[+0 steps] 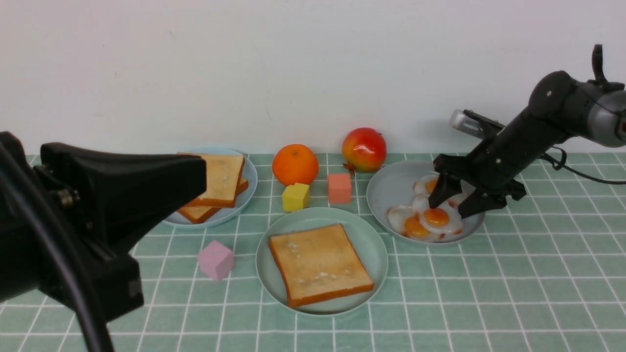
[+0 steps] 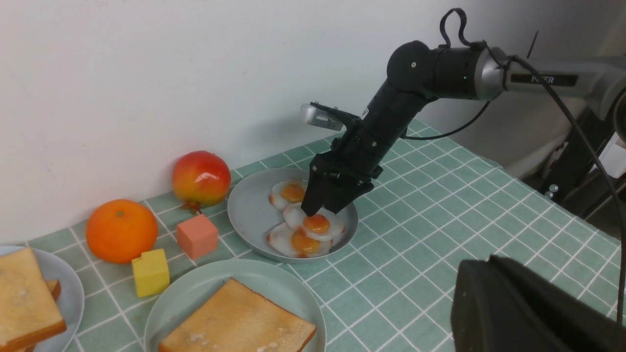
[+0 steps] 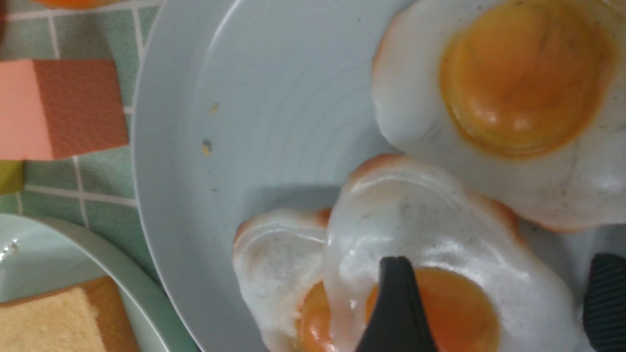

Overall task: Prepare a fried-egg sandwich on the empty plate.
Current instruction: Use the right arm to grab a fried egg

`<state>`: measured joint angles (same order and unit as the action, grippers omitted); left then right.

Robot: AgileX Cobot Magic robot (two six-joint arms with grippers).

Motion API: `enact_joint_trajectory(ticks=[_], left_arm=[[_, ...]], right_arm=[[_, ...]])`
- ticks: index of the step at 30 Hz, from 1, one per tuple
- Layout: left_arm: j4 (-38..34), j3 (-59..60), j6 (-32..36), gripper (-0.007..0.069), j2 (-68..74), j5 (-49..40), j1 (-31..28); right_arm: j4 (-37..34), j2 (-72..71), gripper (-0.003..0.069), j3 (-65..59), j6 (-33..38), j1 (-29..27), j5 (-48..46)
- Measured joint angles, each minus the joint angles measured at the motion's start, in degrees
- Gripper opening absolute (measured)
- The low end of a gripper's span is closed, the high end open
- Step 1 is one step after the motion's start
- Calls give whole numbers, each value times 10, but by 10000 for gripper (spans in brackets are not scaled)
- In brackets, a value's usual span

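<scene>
TABLETOP KITCHEN: The right gripper [image 1: 447,210] hangs over the grey plate [image 1: 391,188] with its fingers spread wide. They straddle the topmost fried egg [image 1: 436,218] and nothing is pinched yet. In the right wrist view, one fingertip sits over the yolk and the other is out past the white's edge.

The left gripper [image 1: 193,176] is parked near the camera on the robot's left, fingers closed on nothing visible.

The egg lies on the grey plate, right of the mint-green plate [image 1: 313,217], which already carries one toast slice [image 1: 320,264].

Handling, by the look of it: the egg is glossy, prob. light and rubbery, so likely slick and floppy rather than fragile. It overlaps its neighbours, so a deep grab may drag a second egg along. Best hold appears to be the thin white rim on the free side, away from the other eggs. The domed yolk gives the pads little to bite on.

The toast looks stiff, flat and light. It should be gripped by a crust edge.

Count:
- Eggs: 3, all on the grey plate.
- Toast: 3 slices visible, 1 on the mint-green plate and 2 stacked [image 1: 222,178] on the pale-blue plate [image 1: 230,215].
- Plates: 3.
- Blocks: 3, namely yellow [image 1: 295,196], salmon [image 1: 339,188] and pink [image 1: 215,260].
- Fruit: 1 orange [image 1: 295,165] and 1 red fruit [image 1: 364,149].
</scene>
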<state>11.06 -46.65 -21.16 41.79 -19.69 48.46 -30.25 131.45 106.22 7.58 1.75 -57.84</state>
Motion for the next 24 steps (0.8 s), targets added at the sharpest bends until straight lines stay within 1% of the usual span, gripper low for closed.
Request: enact_joint_trajectory(ticks=[8, 10, 14, 15, 19, 20, 21, 22, 24], left_arm=[[0, 0, 0, -3, 0, 0, 0], [0, 0, 0, -3, 0, 0, 0], [1, 0, 0, -3, 0, 0, 0], [1, 0, 0, -3, 0, 0, 0], [1, 0, 0, 0, 0, 0, 0], [1, 0, 0, 2, 0, 0, 0], [1, 0, 0, 2, 0, 0, 0], [1, 0, 0, 4, 0, 0, 0], [1, 0, 0, 6, 0, -1, 0]], right_arm=[[0, 3, 484, 1, 0, 0, 1], [0, 5, 468, 3, 0, 0, -1], [2, 6, 398, 4, 0, 0, -1], [2, 6, 394, 4, 0, 0, -1], [8, 7, 239, 4, 0, 0, 1], [11, 7, 190, 4, 0, 0, 0], [12, 7, 183, 4, 0, 0, -1], [13, 7, 120, 4, 2, 0, -3], [13, 5, 46, 4, 10, 0, -6]])
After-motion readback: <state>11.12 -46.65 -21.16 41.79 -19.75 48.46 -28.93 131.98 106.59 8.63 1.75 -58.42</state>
